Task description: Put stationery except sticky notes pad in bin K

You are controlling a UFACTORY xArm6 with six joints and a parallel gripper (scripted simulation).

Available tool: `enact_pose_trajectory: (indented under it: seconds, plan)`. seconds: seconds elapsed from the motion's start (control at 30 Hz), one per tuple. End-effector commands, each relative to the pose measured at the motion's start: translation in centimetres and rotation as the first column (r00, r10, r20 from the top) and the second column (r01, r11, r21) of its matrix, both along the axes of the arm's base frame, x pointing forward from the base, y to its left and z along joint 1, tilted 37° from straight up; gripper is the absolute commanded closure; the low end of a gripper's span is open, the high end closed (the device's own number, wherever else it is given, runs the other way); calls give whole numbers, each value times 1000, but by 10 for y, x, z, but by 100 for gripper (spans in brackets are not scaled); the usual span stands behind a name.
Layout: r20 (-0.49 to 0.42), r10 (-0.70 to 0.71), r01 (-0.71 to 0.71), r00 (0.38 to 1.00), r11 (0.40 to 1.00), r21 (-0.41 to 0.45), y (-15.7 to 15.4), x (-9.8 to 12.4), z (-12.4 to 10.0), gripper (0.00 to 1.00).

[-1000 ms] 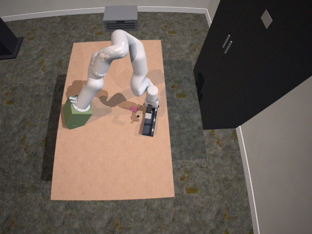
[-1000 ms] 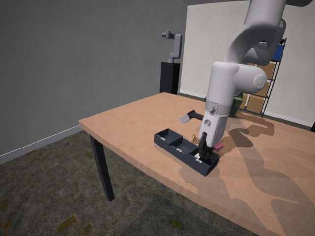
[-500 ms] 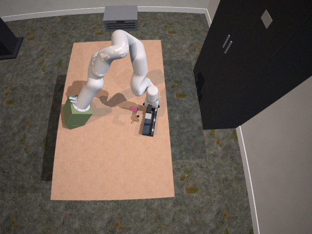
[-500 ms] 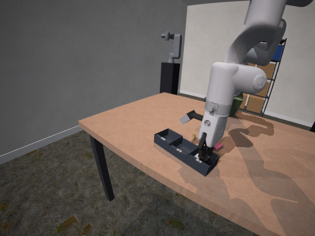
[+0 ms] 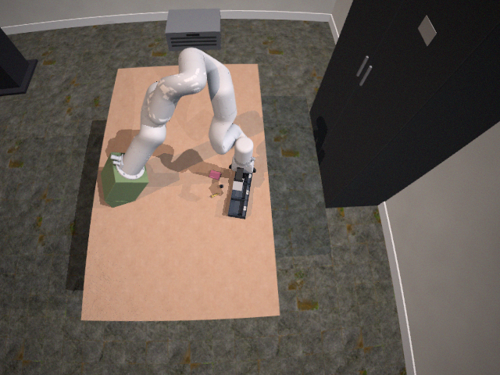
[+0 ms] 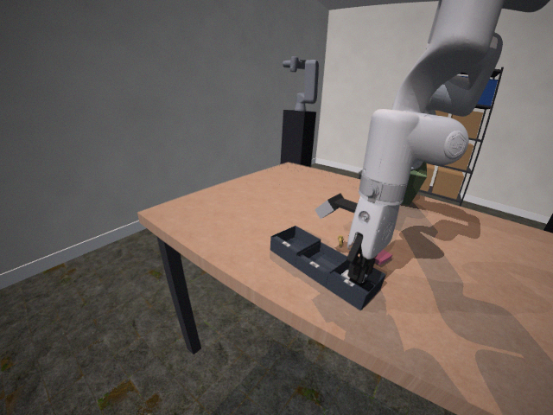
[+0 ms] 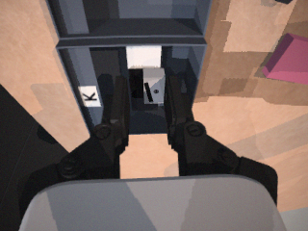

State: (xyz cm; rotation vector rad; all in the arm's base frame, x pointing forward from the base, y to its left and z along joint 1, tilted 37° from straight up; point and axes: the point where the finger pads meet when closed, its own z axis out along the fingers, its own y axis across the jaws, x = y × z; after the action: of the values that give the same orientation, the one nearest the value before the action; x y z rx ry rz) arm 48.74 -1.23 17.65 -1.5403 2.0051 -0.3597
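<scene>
Hovering with my gripper (image 7: pixel 145 86) inside the bin marked K (image 7: pixel 72 91), I hold the fingers partly apart, clamped on nothing. The small grey sharpener (image 7: pixel 154 91), blocky with a dark slot, sits loose between them, over the bin floor. It may be touching my right finger; the view is too dim to tell. If it clings there, lifting could drag it out over the thin dark wall, or nudge the light bin. A white block (image 7: pixel 142 56) lies deeper inside. The pink sticky notes (image 7: pixel 289 60) rest on the matte wooden surface (image 7: pixel 29 58).
</scene>
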Motion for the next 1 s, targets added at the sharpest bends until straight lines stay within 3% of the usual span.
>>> enact_pose_trajectory:
  seconds: [0.0, 0.97]
  plan:
    - [3, 0, 0, 1000, 1000, 0, -1, -2, 4, 71]
    - [3, 0, 0, 1000, 1000, 0, -4, -18, 26, 71]
